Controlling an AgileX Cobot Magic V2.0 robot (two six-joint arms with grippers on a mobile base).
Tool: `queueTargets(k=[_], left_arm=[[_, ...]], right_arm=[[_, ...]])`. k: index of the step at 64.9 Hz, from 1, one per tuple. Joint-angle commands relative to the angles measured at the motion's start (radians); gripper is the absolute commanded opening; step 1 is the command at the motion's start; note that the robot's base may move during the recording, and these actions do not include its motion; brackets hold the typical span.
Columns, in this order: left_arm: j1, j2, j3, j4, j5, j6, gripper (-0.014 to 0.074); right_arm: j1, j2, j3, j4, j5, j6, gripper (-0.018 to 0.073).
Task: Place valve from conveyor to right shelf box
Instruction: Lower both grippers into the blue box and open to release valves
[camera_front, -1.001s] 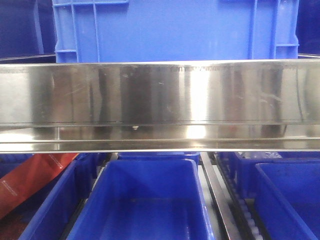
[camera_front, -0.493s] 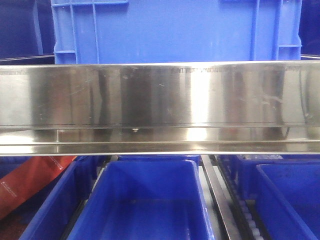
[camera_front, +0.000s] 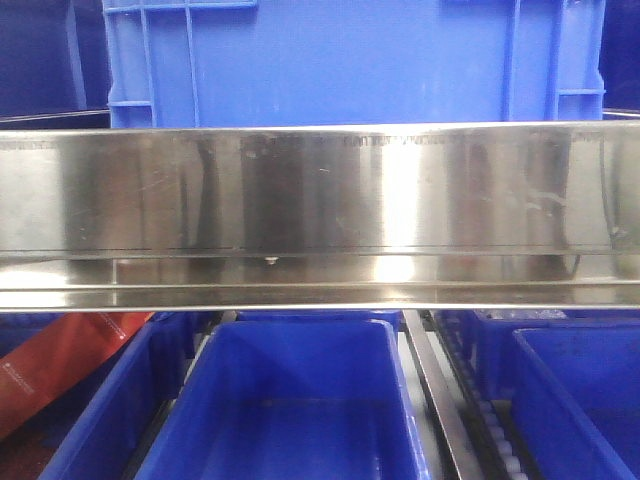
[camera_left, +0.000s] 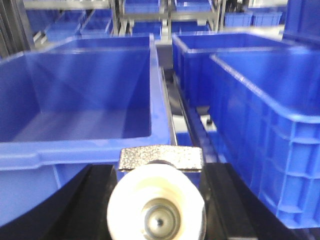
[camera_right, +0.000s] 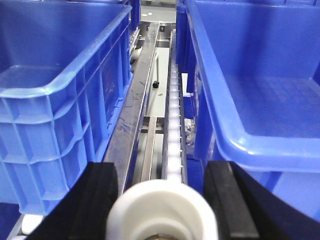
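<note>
In the left wrist view my left gripper (camera_left: 160, 170) is shut on a valve (camera_left: 156, 202) with a round white end and a silver metal block (camera_left: 161, 157) on top. It holds the valve in front of the rim of a blue box (camera_left: 75, 150). In the right wrist view my right gripper (camera_right: 162, 172) holds a second valve, whose white round end (camera_right: 162, 210) fills the gap between the black fingers (camera_right: 102, 200). It hangs over a roller track (camera_right: 172, 125) between two blue boxes. The conveyor is out of view. No gripper shows in the front view.
A steel shelf rail (camera_front: 320, 200) crosses the front view, with a blue crate (camera_front: 350, 60) above it and blue boxes (camera_front: 290, 400) below. A red packet (camera_front: 60, 365) lies at lower left. Blue boxes flank both wrist views (camera_left: 260, 100) (camera_right: 65, 85) (camera_right: 260, 145).
The front view shifted very slightly vertically a second ago and has held steady since. Nothing else differs.
</note>
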Motion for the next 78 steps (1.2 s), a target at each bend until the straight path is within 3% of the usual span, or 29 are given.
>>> queueTargets(k=[1, 11, 25, 47, 58, 70, 78], left_arm=[[-0.004, 0.061, -0.037, -0.071, -0.086, 0.07, -0.0111], [-0.004, 0.21, -0.146, -0.184, -0.092, 0.215, -0.0111], [-0.024, 0.413, -0.352, -0.322, -0.038, 0.285, -0.0111], [-0.321, 0.77, -0.642, -0.304, -0.072, 0.29, -0.0111], [-0.409, 0.948, -0.761, -0.295, -0.075, 0.176, -0.0111], [-0.418, 1.089, -0.828, -0.293, -0.084, 0.06, -0.0111], [-0.418, 1.134, -0.828, -0.304, -0.088, 0.053, -0.0111]], right_arm=[[-0.004, 0.016, -0.035, 0.02, -0.086, -0.003, -0.0162], [-0.004, 0.098, -0.116, 0.02, -0.091, -0.005, -0.0162], [0.038, 0.258, -0.273, 0.074, -0.122, -0.017, -0.0162], [0.248, 0.546, -0.5, 0.074, -0.235, -0.017, -0.0162], [0.325, 0.681, -0.585, 0.074, -0.316, -0.017, -0.0162], [0.354, 0.813, -0.637, 0.074, -0.405, -0.017, -0.0162], [0.354, 0.886, -0.637, 0.074, -0.447, -0.017, -0.0162]])
